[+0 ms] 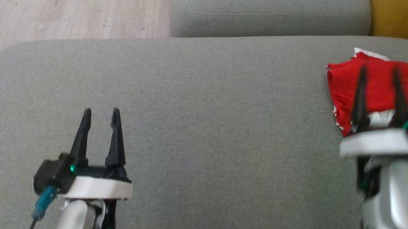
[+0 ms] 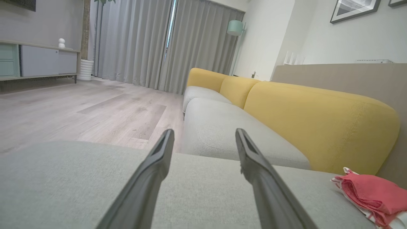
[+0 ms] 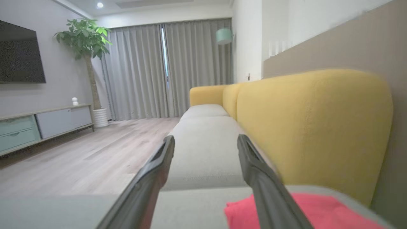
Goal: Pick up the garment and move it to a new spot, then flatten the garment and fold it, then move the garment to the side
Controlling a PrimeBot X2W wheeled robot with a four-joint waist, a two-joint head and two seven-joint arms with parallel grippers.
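Observation:
The garment (image 1: 379, 88) is a red cloth with white trim, folded into a small stack at the right end of the grey sofa seat (image 1: 203, 128). My right gripper (image 1: 380, 74) hovers over it, open, its two dark fingers spread above the red fabric with nothing between them. In the right wrist view the garment (image 3: 318, 211) lies below and right of the fingers. My left gripper (image 1: 101, 115) stands open over bare cushion at the lower left, far from the cloth. The left wrist view shows the garment (image 2: 372, 197) at its lower right corner.
A second grey seat cushion (image 1: 270, 16) lies beyond this one, with the yellow backrest (image 2: 318, 127) along the right. Wooden floor (image 1: 72, 7) is past the seat's far left edge. A TV cabinet (image 3: 41, 127) and a potted plant (image 3: 86, 41) stand across the room.

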